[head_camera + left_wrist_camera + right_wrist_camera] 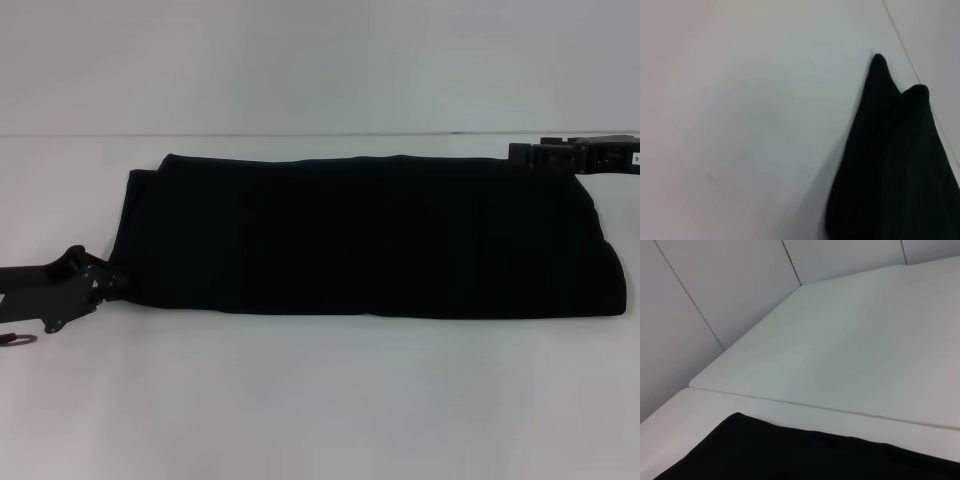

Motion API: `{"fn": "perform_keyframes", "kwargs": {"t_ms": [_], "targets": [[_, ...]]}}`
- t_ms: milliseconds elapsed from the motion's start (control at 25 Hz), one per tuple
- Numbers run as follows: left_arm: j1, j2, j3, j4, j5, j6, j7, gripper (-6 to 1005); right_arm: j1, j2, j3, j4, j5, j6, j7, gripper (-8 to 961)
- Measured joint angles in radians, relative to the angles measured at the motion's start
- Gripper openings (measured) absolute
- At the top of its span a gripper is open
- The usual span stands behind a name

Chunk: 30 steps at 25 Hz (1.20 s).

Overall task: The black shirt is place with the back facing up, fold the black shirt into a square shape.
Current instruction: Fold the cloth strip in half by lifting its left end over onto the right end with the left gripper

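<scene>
Shirt: black shirt (360, 235) lies as a long folded band across the white tabletop (320, 400), no print showing.
Fold stage: likely halfway, since a band must be folded end to end for a square.
Left gripper (105, 283): at the band's near left corner; jaws' state, cannot tell.
Right gripper (535, 158): at the far right corner; jaws unclear.
Containers: none visible.

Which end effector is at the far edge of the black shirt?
The right end effector, at the far right corner of the black shirt. The left end effector sits at the near left corner instead.
</scene>
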<state>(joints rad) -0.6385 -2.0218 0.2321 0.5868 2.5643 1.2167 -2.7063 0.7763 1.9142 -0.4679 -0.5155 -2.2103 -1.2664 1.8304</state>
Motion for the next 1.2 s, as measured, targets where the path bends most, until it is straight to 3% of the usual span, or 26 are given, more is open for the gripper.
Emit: {"fn": "perform_keyframes", "kwargs": {"t_ms": [320,520,800,1200], "targets": [[-0.002,0.0,0.005,0.0,0.002,-0.003,0.091,49,0.0,0.003,0.0,0.0,0.0,0.005,-0.002,729],[0.015,0.0,0.001,0.049,0.002,0.016,0.205,27,0.0,0.011,-0.002,0.0,0.014,0.012,-0.005,667],[0.054,0.005,0.0,0.195,0.073,0.075,0.296,48,0.008,0.026,-0.002,0.004,0.029,0.059,-0.002,667],[0.095,0.05,-0.066,0.36,0.221,0.129,0.311,77,0.018,0.042,-0.009,0.009,0.077,0.106,-0.006,668]]}}
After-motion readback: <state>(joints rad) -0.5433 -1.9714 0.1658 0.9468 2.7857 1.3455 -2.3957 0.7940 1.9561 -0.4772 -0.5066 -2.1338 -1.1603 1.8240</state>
